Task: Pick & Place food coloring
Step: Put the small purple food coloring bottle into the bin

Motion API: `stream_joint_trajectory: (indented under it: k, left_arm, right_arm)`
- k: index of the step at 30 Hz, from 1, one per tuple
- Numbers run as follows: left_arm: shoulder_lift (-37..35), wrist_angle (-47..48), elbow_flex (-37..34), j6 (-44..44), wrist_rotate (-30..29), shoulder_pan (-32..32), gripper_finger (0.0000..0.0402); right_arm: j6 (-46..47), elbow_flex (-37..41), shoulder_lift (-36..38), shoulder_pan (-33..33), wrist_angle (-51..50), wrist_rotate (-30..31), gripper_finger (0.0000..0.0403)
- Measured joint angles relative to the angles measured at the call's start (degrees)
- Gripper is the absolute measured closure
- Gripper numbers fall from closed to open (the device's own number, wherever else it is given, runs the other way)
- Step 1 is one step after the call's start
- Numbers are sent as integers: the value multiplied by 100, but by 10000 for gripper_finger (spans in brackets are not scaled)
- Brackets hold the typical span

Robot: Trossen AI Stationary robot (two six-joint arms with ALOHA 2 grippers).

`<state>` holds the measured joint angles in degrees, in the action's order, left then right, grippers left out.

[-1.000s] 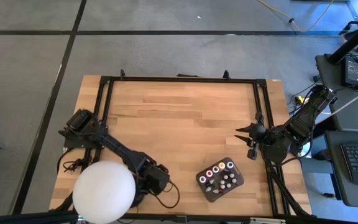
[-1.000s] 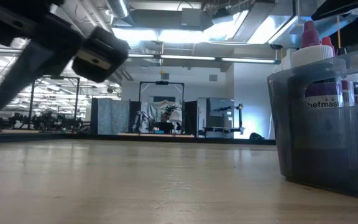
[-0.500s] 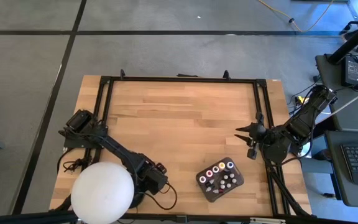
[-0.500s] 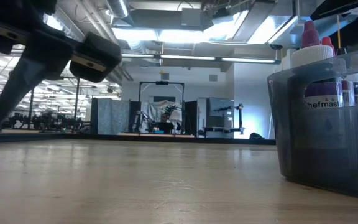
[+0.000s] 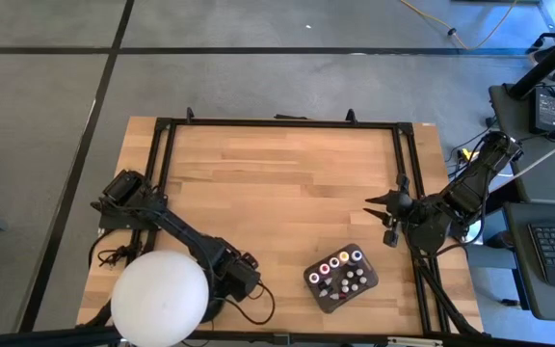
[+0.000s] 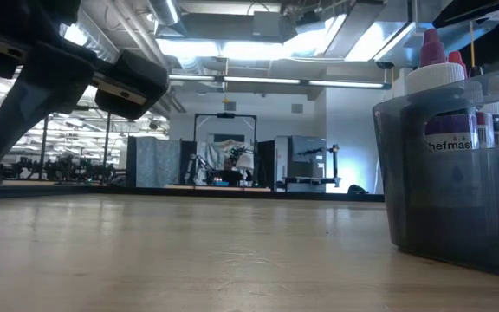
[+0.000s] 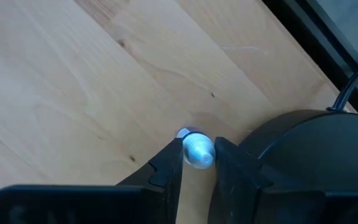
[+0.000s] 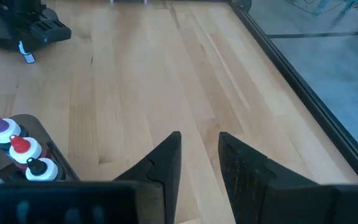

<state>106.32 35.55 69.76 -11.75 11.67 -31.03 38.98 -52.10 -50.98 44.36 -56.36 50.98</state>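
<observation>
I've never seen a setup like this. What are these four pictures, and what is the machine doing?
Two dark robot arms work at a wooden table. One picture looks down from above, one sits at tabletop level, and two come from cameras on the arms' wrists. The dark tray holds small food coloring bottles. The left gripper, near the table's front beside the white dome, has its fingers around one small bottle with a pale top. The right gripper waits empty at the table's right side.

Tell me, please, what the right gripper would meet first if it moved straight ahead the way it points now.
Probably nothing on the table. The right gripper points over bare wood toward the left arm at the far side. The tray of food coloring bottles sits off to one side of that line, though depth is hard to judge.
</observation>
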Motion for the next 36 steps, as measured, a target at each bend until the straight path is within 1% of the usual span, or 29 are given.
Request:
stream_joint_trajectory:
  k: [5,11,17,19,22,24,26,31,33,36]
  left_arm:
    - [0,-60,0,-10,-19,2,333]
    - [0,-295,0,-56,-462,53,342]
    - [9,-276,201,804,-511,449,343]
    - [9,-279,318,1220,-763,642,344]
    - [9,-416,483,1762,-1408,972,344]
    - [9,-557,619,1891,-1730,1213,344]
    - [9,-711,786,1874,-1869,1445,344]
    - [9,-1241,1331,1782,-1822,1871,344]
    - [5,-1498,1577,1566,-1617,1980,344]
    - [2,-1809,1734,1109,-1291,2086,344]
  right_arm:
    - [0,0,0,0,0,0,293]
    - [0,0,0,2,0,0,293]
    - [0,0,0,0,42,0,293]
    - [0,0,0,0,142,0,293]
    - [0,0,0,2,225,-2,293]
    - [-7,0,0,1,223,-5,293]
    - [-36,0,0,0,212,-64,293]
    - [-42,0,0,2,81,-192,293]
    - [-44,0,0,0,31,-321,293]
    - [-46,0,0,2,-44,-548,293]
